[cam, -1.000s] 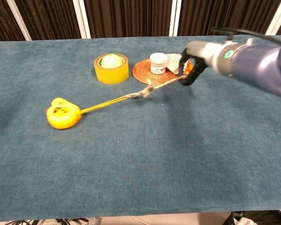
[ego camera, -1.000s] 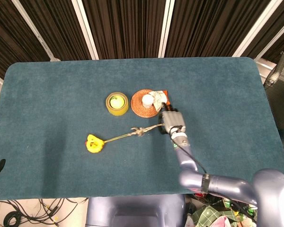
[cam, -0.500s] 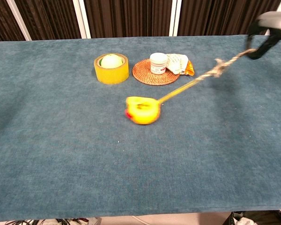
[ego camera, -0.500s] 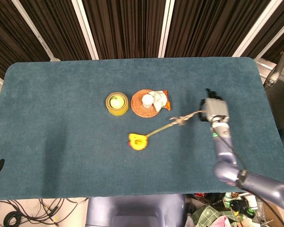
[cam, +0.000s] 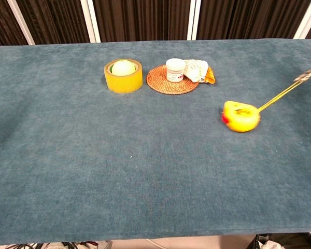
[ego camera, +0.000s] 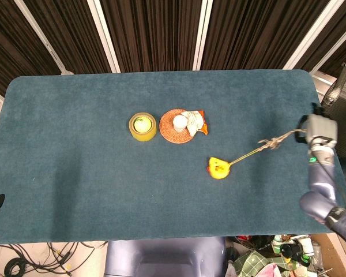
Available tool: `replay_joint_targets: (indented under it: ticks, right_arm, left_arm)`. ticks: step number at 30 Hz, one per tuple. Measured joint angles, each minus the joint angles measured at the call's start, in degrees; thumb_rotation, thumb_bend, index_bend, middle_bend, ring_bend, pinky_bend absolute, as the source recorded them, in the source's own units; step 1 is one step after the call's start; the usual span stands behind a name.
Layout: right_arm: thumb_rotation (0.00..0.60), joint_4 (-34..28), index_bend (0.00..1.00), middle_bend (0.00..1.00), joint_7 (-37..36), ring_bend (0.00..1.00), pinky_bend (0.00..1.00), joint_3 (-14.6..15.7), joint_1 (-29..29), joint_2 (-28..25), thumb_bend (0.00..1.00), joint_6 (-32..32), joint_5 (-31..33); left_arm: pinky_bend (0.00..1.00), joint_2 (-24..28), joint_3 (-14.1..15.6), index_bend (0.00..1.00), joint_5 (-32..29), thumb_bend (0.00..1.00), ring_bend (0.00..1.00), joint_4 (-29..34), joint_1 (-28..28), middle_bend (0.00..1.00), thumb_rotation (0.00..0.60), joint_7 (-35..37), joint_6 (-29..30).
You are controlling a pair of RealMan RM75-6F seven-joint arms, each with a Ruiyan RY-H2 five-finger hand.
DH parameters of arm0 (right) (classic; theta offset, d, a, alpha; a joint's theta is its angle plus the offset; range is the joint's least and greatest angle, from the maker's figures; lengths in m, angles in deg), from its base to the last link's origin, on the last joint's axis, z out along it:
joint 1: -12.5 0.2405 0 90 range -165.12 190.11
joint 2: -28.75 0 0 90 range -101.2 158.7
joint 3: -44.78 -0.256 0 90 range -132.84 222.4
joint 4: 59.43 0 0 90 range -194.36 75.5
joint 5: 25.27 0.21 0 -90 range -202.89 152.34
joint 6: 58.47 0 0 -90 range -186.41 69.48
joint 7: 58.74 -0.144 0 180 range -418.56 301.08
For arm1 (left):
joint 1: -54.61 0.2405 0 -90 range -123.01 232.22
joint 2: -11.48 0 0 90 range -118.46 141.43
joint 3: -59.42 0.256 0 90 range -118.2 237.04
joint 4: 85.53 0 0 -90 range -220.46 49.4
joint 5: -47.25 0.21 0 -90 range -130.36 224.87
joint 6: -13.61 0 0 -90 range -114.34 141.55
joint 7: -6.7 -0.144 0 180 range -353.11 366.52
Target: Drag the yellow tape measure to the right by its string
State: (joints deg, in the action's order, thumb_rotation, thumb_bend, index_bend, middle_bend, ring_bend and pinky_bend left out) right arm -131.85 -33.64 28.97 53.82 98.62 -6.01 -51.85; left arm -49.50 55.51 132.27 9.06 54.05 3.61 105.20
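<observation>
The yellow tape measure (ego camera: 218,168) lies on the teal table (ego camera: 75,144), right of centre, and shows slightly blurred in the chest view (cam: 240,116). Its string (ego camera: 259,148) runs taut up and to the right, with a knotted part near the far end. My right hand (ego camera: 317,134) holds that end near the table's right edge. In the chest view the string (cam: 287,91) leaves the frame at the right, and the hand itself is out of frame. My left hand shows only its fingertips, at the left edge of the head view.
A yellow tape roll (ego camera: 142,126) stands at mid-table. Beside it, a round woven coaster (ego camera: 176,127) carries a small white jar (ego camera: 179,122), with a crumpled wrapper (ego camera: 195,122) at its right. The table's right edge (ego camera: 333,144) is close to the hand.
My right hand has swept to the right, from mid-table to the right edge. The tape measure has slid along behind it on the string, from left of centre to right of centre.
</observation>
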Motion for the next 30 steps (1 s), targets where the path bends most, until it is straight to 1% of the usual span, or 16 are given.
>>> replay_joint_targets:
  ticks: [5,9,15,18,19,20,21,22,24,25,28,30]
  right_arm:
    - [0.600,2.72,0.64,0.00,-0.74,0.01,0.14,0.29,-1.82,-2.17,0.40,-1.14,1.04]
    - [0.600,2.63,0.65,0.00,-1.39,0.01,0.14,0.44,-2.59,-2.88,0.40,-1.91,1.14]
    - [0.600,-1.45,0.65,0.00,-2.85,0.01,0.14,0.36,-2.84,-3.36,0.40,-2.65,-1.67]
    - [0.600,-4.77,0.64,0.00,-3.44,0.01,0.14,0.26,-2.56,-3.25,0.36,-2.94,-3.51]
    - [0.600,-6.13,0.60,0.00,-3.50,0.01,0.14,0.22,-2.29,-3.02,0.33,-2.99,-4.07]
    - [0.600,-7.13,0.53,0.00,-3.51,0.01,0.14,0.19,-2.05,-2.77,0.30,-2.99,-4.40]
    - [0.600,-8.12,0.40,0.00,-3.51,0.00,0.14,0.13,-1.78,-2.45,0.26,-2.94,-4.66]
    - [0.600,-9.41,0.24,0.00,-3.50,0.00,0.14,0.04,-1.42,-1.96,0.22,-2.81,-4.97]
    - [0.600,-11.35,0.04,0.00,-3.47,0.00,0.14,-0.08,-0.90,-1.25,0.14,-2.56,-5.44]
    - [0.600,-12.68,0.01,0.00,-3.32,0.00,0.14,-0.08,-0.56,-0.83,0.11,-2.32,-5.70]
    - [0.600,-15.73,0.00,0.00,-1.53,0.00,0.12,0.43,0.32,-0.21,0.07,-1.35,-5.75]
    - [0.600,-17.29,0.00,0.00,0.40,0.00,0.12,1.05,0.85,-0.29,0.07,-0.86,-5.28]
  left_arm:
    - [0.00,-0.04,-0.01,0.10,-0.01,0.31,0.00,0.02,-0.10,0.00,0.600,-0.17,-0.20]
    - [0.00,-0.08,-0.01,0.10,-0.05,0.31,0.00,0.07,-0.12,0.00,0.600,-0.20,-0.27]
    - [0.00,-0.07,0.02,0.10,-0.05,0.31,0.00,0.15,-0.12,0.00,0.600,-0.18,-0.35]
    - [0.00,-0.05,0.04,0.10,-0.08,0.31,0.00,0.13,-0.10,0.00,0.600,-0.08,-0.40]
    - [0.00,-0.03,0.03,0.10,-0.11,0.31,0.00,0.12,-0.10,0.00,0.600,-0.01,-0.42]
    - [0.00,0.00,0.03,0.10,-0.17,0.31,0.00,0.11,-0.09,0.00,0.600,0.10,-0.45]
    - [0.00,0.03,0.02,0.10,-0.23,0.31,0.00,0.09,-0.08,0.00,0.600,0.19,-0.48]
    - [0.00,0.05,-0.01,0.10,-0.31,0.31,0.00,0.08,-0.08,0.00,0.600,0.28,-0.51]
    - [0.00,0.08,-0.06,0.10,-0.54,0.31,0.00,0.01,-0.10,0.00,0.600,0.44,-0.68]
    - [0.00,0.10,-0.08,0.10,-0.62,0.31,0.00,-0.03,-0.13,0.00,0.600,0.50,-0.80]
    - [0.00,0.11,-0.09,0.10,-0.72,0.31,0.00,-0.21,-0.28,0.00,0.600,0.50,-1.15]
    - [0.00,0.09,-0.07,0.10,-0.79,0.31,0.00,-0.29,-0.36,0.00,0.600,0.46,-1.35]
